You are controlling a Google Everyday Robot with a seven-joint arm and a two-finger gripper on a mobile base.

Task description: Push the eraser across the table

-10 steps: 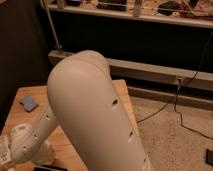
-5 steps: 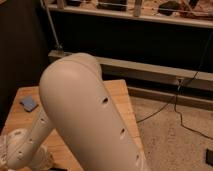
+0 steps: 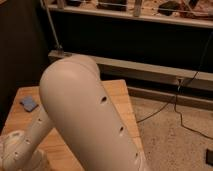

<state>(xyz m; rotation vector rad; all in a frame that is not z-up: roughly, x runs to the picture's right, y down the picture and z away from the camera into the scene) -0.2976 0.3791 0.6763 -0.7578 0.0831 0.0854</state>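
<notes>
My large white arm fills the middle of the camera view and hides most of the light wooden table. The black eraser is hidden or out of view. The arm's lower white segment reaches down to the bottom left corner. The gripper itself is not in view, lying below or behind the arm.
A small blue square piece lies on the table's left part. The table's right edge borders a speckled floor with black cables. A dark shelf unit with a low ledge stands behind the table.
The arm's big segment has swung a little to the left and down. The lower segment has sunk toward the bottom left corner. The blue piece has stayed in place.
</notes>
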